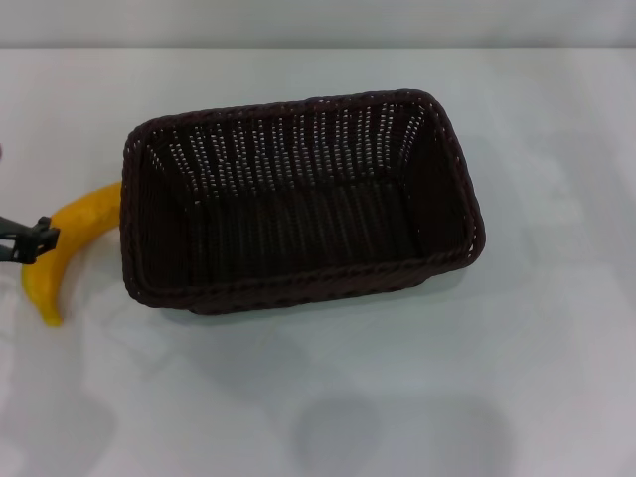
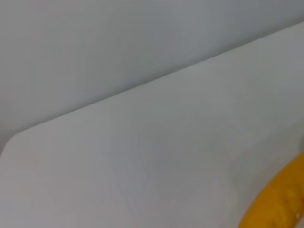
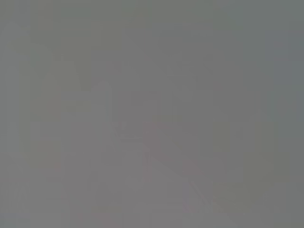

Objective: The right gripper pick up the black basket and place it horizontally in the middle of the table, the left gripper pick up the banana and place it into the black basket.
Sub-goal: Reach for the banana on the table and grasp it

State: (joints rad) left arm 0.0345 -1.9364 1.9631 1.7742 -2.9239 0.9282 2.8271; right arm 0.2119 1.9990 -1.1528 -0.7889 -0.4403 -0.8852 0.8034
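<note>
The black basket lies lengthwise across the middle of the white table, open side up and with nothing in it. The yellow banana lies on the table just beside the basket's left end, its upper end close to the rim. The left gripper reaches in from the left edge of the head view, and its black tip is at the banana's middle. In the left wrist view a piece of the banana shows on the table. The right gripper is out of view.
The table's far edge meets a pale wall at the top of the head view. White tabletop lies in front of the basket and to its right. The right wrist view shows only flat grey.
</note>
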